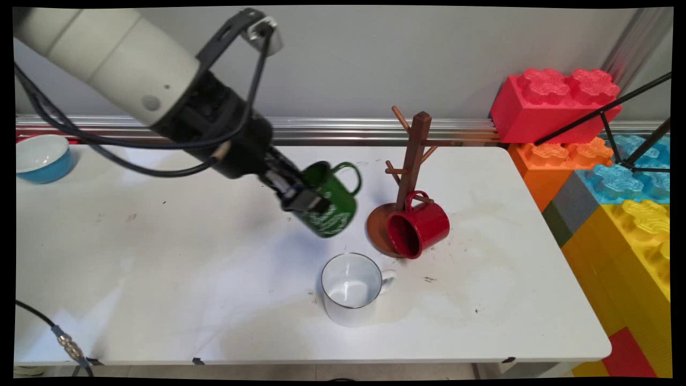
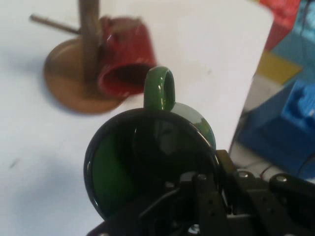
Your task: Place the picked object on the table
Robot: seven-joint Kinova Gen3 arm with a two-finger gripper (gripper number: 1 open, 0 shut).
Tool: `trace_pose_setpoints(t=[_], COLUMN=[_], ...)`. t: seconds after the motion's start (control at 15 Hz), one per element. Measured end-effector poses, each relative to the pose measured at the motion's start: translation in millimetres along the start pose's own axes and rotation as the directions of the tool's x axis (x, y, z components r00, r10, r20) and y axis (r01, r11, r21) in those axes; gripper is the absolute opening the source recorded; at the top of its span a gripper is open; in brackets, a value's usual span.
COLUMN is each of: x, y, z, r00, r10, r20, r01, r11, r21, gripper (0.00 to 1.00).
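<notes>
Three mugs we see. Our claw (image 1: 300, 199) pinches the green mug (image 1: 328, 201) by its rim, tilted in the air beside the wooden mug tree (image 1: 412, 161). It could slip and drop near the white mug (image 1: 351, 289), or bump the red mug (image 1: 419, 225) hanging there.
</notes>
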Motion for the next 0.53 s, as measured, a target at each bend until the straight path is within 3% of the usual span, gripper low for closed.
trace_pose_setpoints(t=[0.53], x=[-25], y=[-28], z=[-8], r00=[0.973], r10=[0.16], r20=[0.168], r01=[-0.179], r11=[0.979], r21=[0.101], gripper=[0.0])
